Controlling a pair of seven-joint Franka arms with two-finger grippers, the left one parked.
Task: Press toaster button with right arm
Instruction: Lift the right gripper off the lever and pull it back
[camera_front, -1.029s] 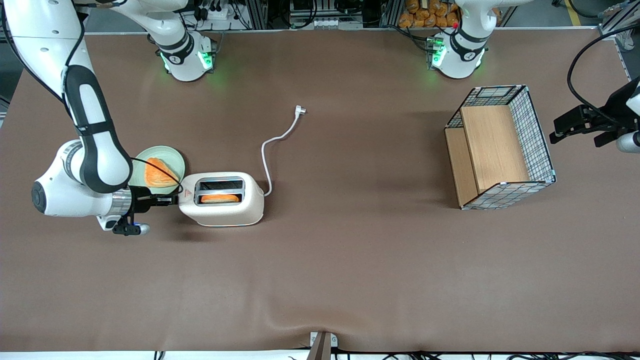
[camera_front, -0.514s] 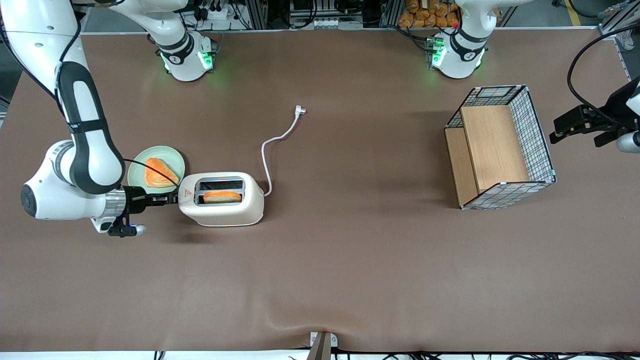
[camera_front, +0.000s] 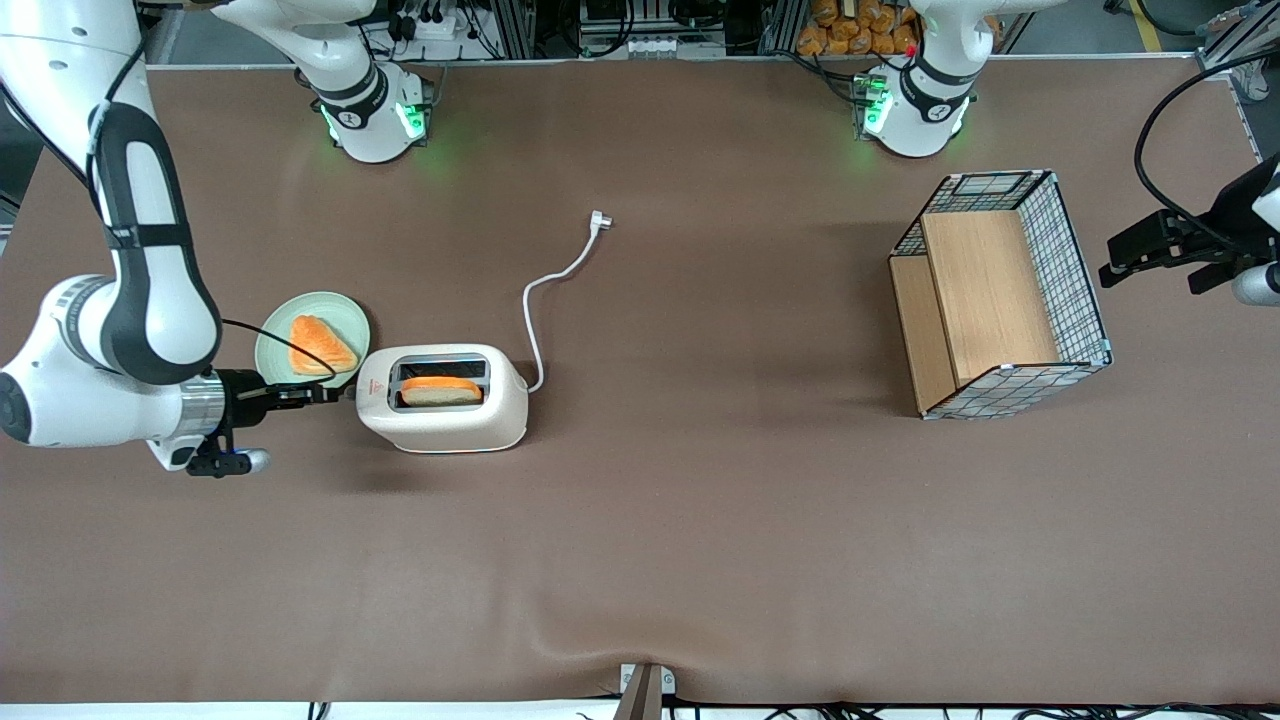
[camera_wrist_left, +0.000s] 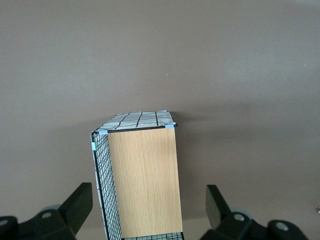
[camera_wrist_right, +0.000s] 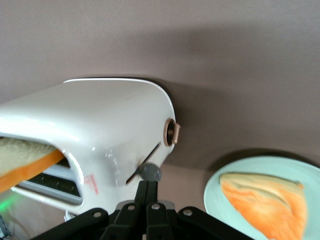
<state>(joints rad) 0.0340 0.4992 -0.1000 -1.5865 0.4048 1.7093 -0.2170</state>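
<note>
Beside one toaster (camera_front: 445, 398): one tool (camera_wrist_right: 147, 188) (closed)

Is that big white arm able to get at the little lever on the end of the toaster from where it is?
Probably yes. The gripper, fingers shut, sits right at the toaster button on the toaster, with nothing between them. The plate lies just alongside.

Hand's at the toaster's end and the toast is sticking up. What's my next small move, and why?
Probably keep drawing the hand straight back from the toaster. Over the last second the toast has risen in its slot and the shut hand has eased off the toaster button, so the press looks finished.
</note>
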